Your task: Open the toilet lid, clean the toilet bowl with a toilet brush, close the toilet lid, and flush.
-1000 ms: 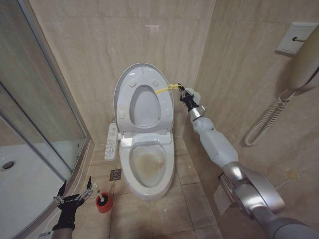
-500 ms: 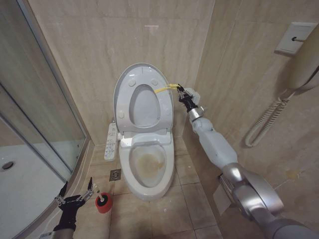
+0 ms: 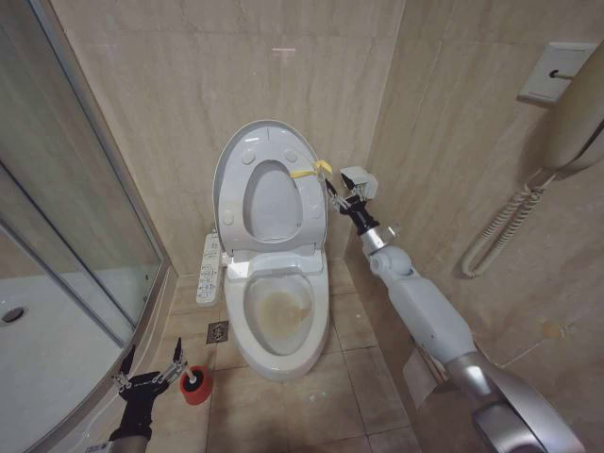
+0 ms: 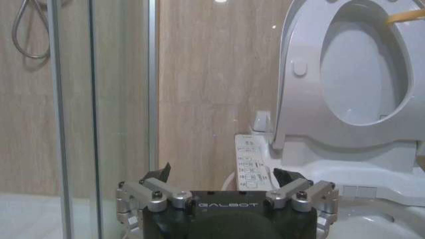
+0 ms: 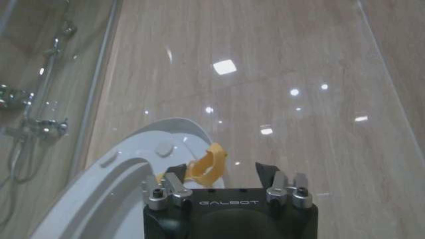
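Fingers [image 3: 176, 358] of left gripper [image 3: 149, 370] spread wide, empty, low by shower glass [image 3: 66, 236], toilet brush [image 3: 195, 382] just beside in its red cup. Right gripper [image 3: 337, 197] open, holding nothing, near yellow tag [image 3: 312, 170] on raised toilet lid [image 3: 269, 184], side wall close. Toilet bowl [image 3: 279, 311] exposed. Right wrist view shows tag curled just off its fingers [image 5: 175, 179]; left wrist view shows button panel [image 4: 250, 164].

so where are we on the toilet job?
Done: toilet lid stands upright against the wall, toilet bowl exposed. In hand: right gripper open beside the lid's yellow tag; left gripper open next to the toilet brush in its red cup. Left: scrubbing, closing, flushing.
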